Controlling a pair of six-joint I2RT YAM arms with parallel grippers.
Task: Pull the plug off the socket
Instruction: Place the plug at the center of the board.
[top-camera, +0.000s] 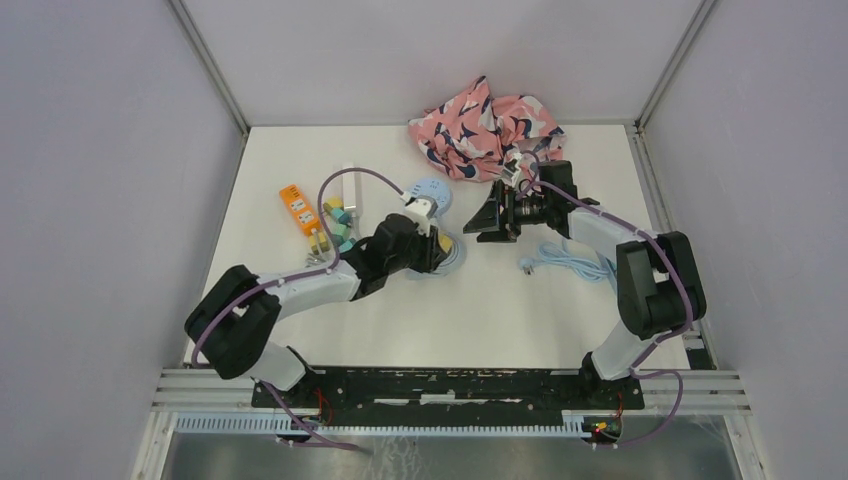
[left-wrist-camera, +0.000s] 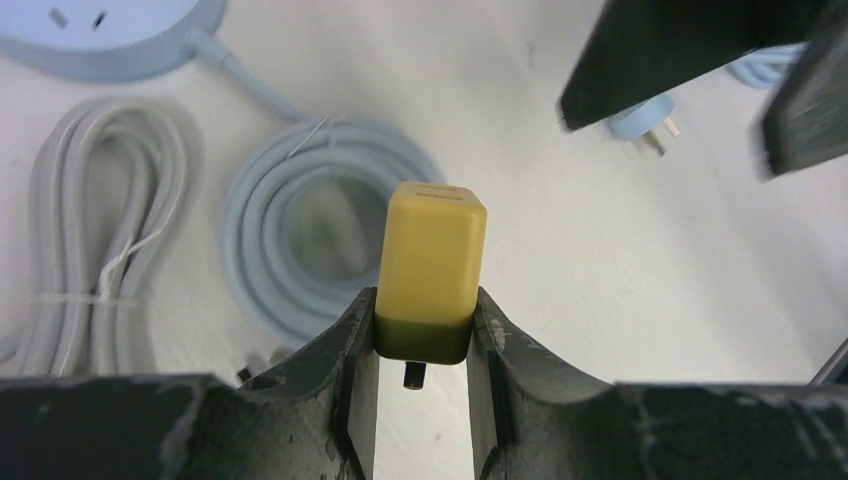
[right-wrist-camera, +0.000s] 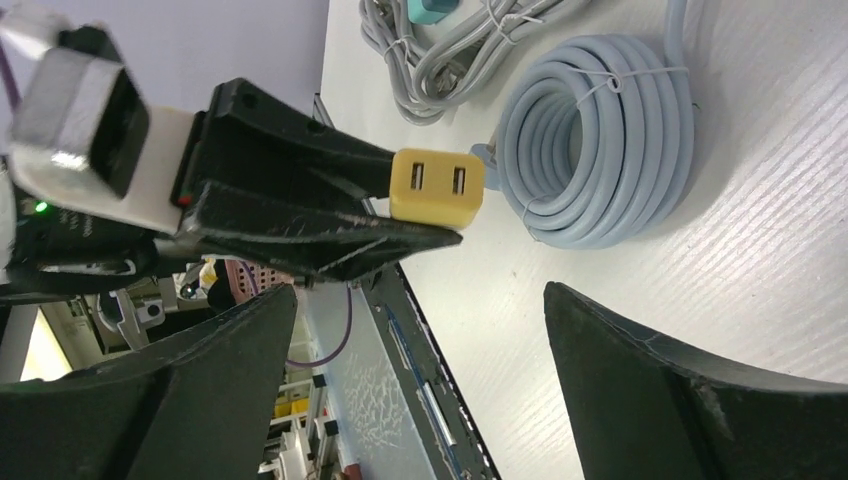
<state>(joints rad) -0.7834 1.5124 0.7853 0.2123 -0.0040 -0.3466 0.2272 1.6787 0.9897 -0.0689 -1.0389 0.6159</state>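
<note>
Top view, left gripper (top-camera: 432, 238): reached out over the middle of the counter (top-camera: 520, 310), just on the near side of the round socket (top-camera: 432, 193); its grip cannot be told from up here
Top view, right gripper (top-camera: 492, 215): close by on the right, facing the left one, with the pink cloth (top-camera: 487, 128) behind it
Top view, other things: an orange power strip (top-camera: 297, 209) lies off to the left
Left wrist view, yellow plug (left-wrist-camera: 432, 262): clamped at its base between the left gripper's two fingers, with one dark prong showing below and free of anything
Left wrist view, socket: in the top left corner, apart from the plug
Left wrist view, below the plug: blue cable coil (left-wrist-camera: 320, 230) and grey cable (left-wrist-camera: 100, 235) on the counter
Right wrist view, right gripper: fingers spread wide and holding nothing, facing the plug's two-port end
Progress: the plug looks already out of the socket, so the pull seems done; likely only putting it down or passing it over is left
</note>
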